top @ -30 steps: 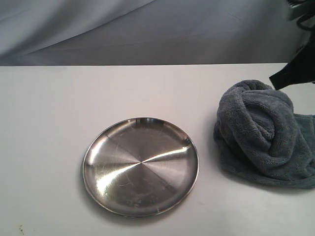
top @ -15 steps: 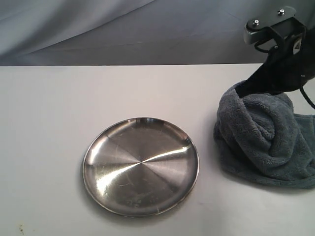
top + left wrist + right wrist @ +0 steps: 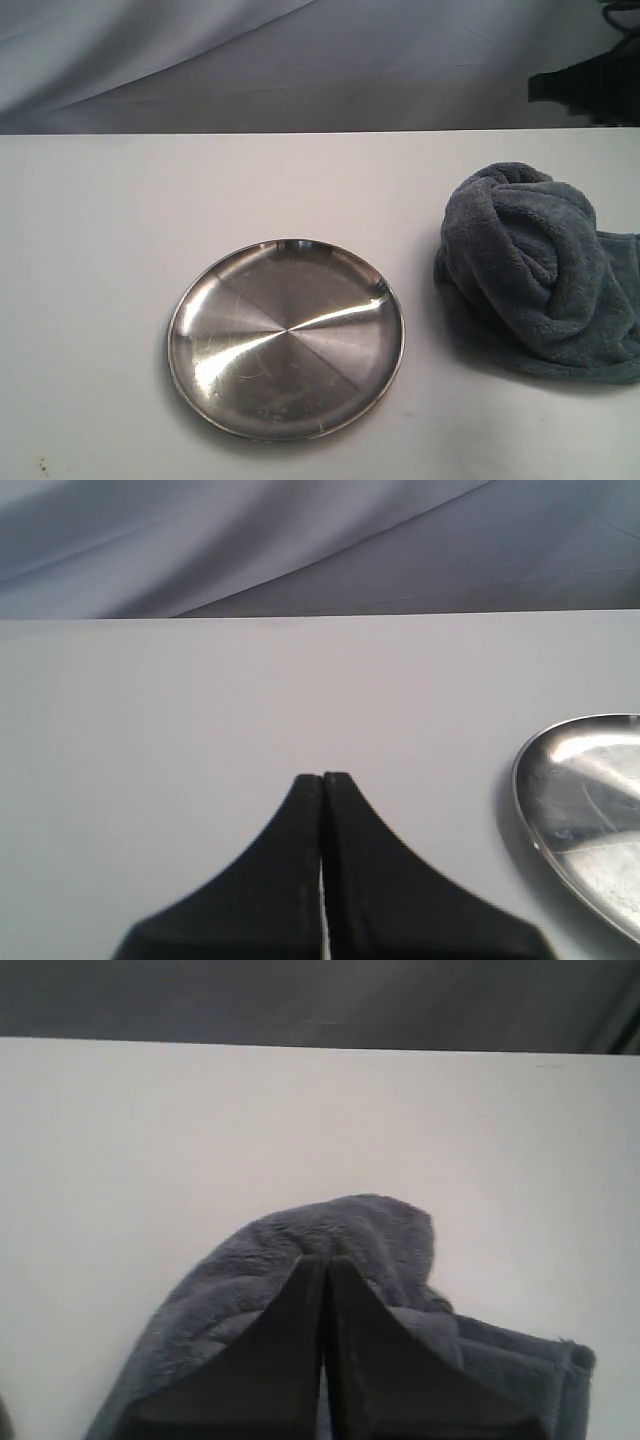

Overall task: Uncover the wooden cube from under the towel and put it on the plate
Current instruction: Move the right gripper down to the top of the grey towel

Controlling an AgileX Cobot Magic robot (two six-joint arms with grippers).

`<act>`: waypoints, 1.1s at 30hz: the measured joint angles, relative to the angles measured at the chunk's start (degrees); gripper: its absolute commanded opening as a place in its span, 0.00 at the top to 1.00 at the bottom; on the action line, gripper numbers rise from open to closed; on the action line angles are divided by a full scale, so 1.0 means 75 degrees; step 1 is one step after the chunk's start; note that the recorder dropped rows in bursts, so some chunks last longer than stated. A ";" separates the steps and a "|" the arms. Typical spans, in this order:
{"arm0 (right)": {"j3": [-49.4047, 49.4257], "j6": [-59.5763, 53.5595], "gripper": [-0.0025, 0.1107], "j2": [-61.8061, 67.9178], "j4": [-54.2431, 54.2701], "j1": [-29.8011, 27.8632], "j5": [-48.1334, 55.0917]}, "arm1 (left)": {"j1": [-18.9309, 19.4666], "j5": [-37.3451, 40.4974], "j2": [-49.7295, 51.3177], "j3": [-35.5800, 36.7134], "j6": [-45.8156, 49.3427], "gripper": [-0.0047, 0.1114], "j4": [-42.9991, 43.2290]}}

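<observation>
The dark blue-grey towel (image 3: 535, 270) lies bunched in a mound at the right of the white table. The wooden cube does not show in any view. The shiny steel plate (image 3: 287, 338) sits empty in the middle, to the left of the towel, and its rim (image 3: 520, 790) also shows in the left wrist view. My right gripper (image 3: 325, 1260) is shut with nothing in it and hangs over the towel (image 3: 350, 1230). A dark part of the right arm (image 3: 585, 92) shows above and behind the towel. My left gripper (image 3: 322, 777) is shut and empty over bare table beside the plate.
The white table (image 3: 120, 220) ends at a far edge, with grey draped cloth (image 3: 250, 60) behind it. The towel reaches the right border of the exterior view. The left arm is outside the exterior view.
Half a second ago the right arm was down at the top of the towel. It now stands higher and farther back. The towel's shape looks the same.
</observation>
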 measured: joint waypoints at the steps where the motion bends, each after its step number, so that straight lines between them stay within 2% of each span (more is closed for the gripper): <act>1: 0.0043 0.0036 0.98 0.0000 0.0000 -0.0180 -0.0020 | 0.0000 0.0000 0.0000 0.0000 0.0000 0.96 0.0000; 5: 0.0291 0.0035 0.98 0.0000 0.0004 -0.0580 0.0144 | 0.0000 0.0000 0.0000 0.0000 0.0000 0.96 0.0000; 13: 0.0342 -0.1749 0.98 0.0000 0.0604 -0.0594 0.1898 | 0.0000 0.0000 0.0000 0.0000 0.0000 0.96 0.0000; 17: 0.0342 -0.3455 0.98 0.0000 0.2330 -0.0525 0.2456 | 0.0000 0.0000 0.0000 0.0000 0.0000 0.96 0.0000; 22: 0.0342 -0.5890 0.98 0.0000 0.4578 0.0051 0.2768 | 0.0000 0.0000 0.0000 0.0000 0.0000 0.96 0.0000; 25: 0.0342 -0.6723 0.98 0.0000 0.5650 0.0518 0.2062 | 0.0000 0.0000 0.0000 0.0000 0.0000 0.96 0.0000; 27: 0.0342 -0.6950 0.98 0.0000 0.6113 0.0735 0.1126 | 0.0000 0.0000 0.0000 0.0000 0.0000 0.96 0.0000; 31: 0.0342 -0.7121 0.98 0.0000 0.6326 0.0859 -0.1465 | 0.0000 0.0000 0.0000 0.0000 0.0000 0.96 0.0000; 33: 0.0342 -0.7137 0.98 0.0000 0.6201 0.0859 -0.1988 | 0.0000 0.0000 0.0000 0.0000 0.0000 0.96 0.0000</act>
